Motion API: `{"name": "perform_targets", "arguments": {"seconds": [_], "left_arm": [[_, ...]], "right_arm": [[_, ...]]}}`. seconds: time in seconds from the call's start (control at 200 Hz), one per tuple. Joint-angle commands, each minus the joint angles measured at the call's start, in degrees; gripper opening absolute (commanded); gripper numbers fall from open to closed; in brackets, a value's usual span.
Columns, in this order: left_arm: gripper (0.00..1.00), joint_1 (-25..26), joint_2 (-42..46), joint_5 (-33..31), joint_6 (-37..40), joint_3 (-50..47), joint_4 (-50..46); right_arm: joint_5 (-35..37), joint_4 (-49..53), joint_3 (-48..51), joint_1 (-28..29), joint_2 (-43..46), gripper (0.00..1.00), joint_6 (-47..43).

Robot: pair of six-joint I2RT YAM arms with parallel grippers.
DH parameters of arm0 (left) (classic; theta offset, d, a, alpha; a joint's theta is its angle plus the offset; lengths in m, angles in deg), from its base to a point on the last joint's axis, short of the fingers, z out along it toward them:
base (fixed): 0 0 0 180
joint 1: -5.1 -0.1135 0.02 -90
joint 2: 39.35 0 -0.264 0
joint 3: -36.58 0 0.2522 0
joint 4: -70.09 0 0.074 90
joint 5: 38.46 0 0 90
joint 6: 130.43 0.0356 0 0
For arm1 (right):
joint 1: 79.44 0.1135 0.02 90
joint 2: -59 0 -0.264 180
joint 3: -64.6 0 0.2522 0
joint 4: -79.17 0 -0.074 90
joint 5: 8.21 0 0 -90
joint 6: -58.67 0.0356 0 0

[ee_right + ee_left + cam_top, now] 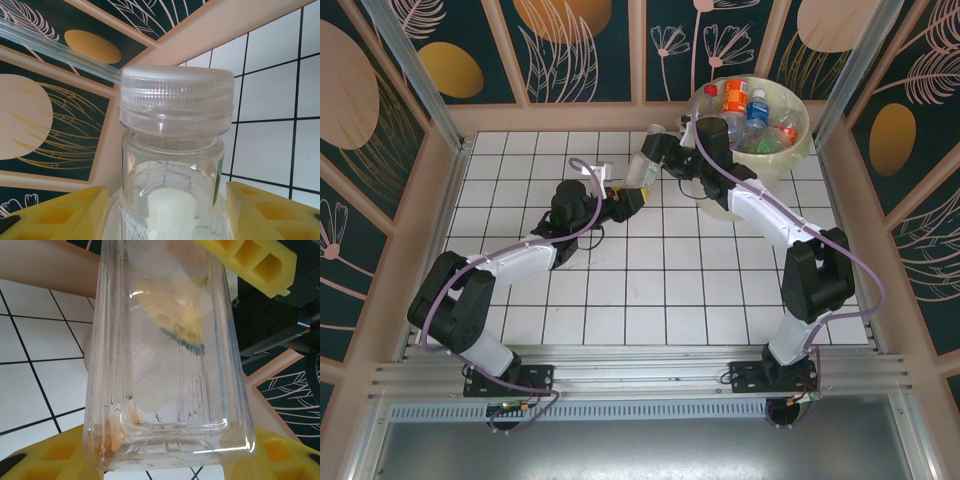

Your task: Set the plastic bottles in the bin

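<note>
Near the far side of the table: one clear bottle between both grippers

You will find the clear bottle (645, 178) over the white tiled table (660, 300). It is close to the bin (806, 130) but outside its rim. The bottle is tilted, with its cap end toward the back wall and its base end toward the left arm. A small label shows on it. Its white ribbed cap (177, 95) is on.

Check the left gripper (633, 198) first. It is pinching the clear bottle at the base end. In the left wrist view, the squared base sits close to the lens. A yellow finger (45, 460) stands at each lower corner, pressed against the bottle's sides.

Next, check the right gripper (663, 152). It is placed at the shoulder of the same bottle, just below the cap. In the right wrist view, one yellow pad (55, 212) stands on each side of the shoulder, very close to the plastic. You cannot tell from these views whether the pads press on the bottle or stand just clear of it. In the left wrist view, one right-gripper fingertip (250, 260) lies beside the bottle's upper wall.

The bin stands at the far right corner of the table, and the right forearm (760, 210) passes in front of its wall. Inside it you can see several plastic bottles (757, 110). Among them are one with a red cap, one with an orange label and one with a blue label.
</note>
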Motion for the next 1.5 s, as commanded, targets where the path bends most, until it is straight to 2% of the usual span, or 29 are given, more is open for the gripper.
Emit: {"name": "perform_targets", "arguments": {"seconds": [0.0,0.04,0.225,0.435,0.595,0.736,1.141,1.311,1.496], "left_arm": [[0.52,0.7,1.8,1.8,0.8,0.3,1.3],[0.58,0.7,1.8,1.7,0.9,0.4,0.9],[0.98,0.7,2.2,2.1,1.1,1.7,-0.8],[0.99,0.7,6.2,2.3,5.1,2.3,-7.6],[0.99,0.7,9.8,0.4,11.3,2.3,-17.5],[0.99,0.7,13.3,-1.1,13.0,0.4,-19.4],[0.99,0.7,13.1,-1.4,13.1,0.5,-19.7],[0.99,0.7,12.9,-1.1,12.6,0.3,-19.8],[0.99,0.6,12.6,-1.5,13.3,0.9,-21.4]], "right_arm": [[-1.0,-0.6,-2.6,0.9,0.2,0.53,-1.3],[-0.9,-0.7,-2.7,0.9,0.5,0.53,-1.4],[-0.2,0.2,-4.4,0.9,1.7,0.53,-2.8],[4.3,2.6,-8.2,0.7,3.6,0.53,-10.1],[8.5,6.2,-12.3,-0.3,6.2,0.53,-16.8],[12.0,8.9,-13.9,-2.6,9.8,0.53,-21.5],[8.6,9.8,-11.6,-18.2,20.1,0.53,-23.9],[10.3,11.2,-13.5,-21.4,18.7,0.53,-26.6],[8.1,13.0,-16.2,-23.5,14.7,0.53,-28.0]]}}
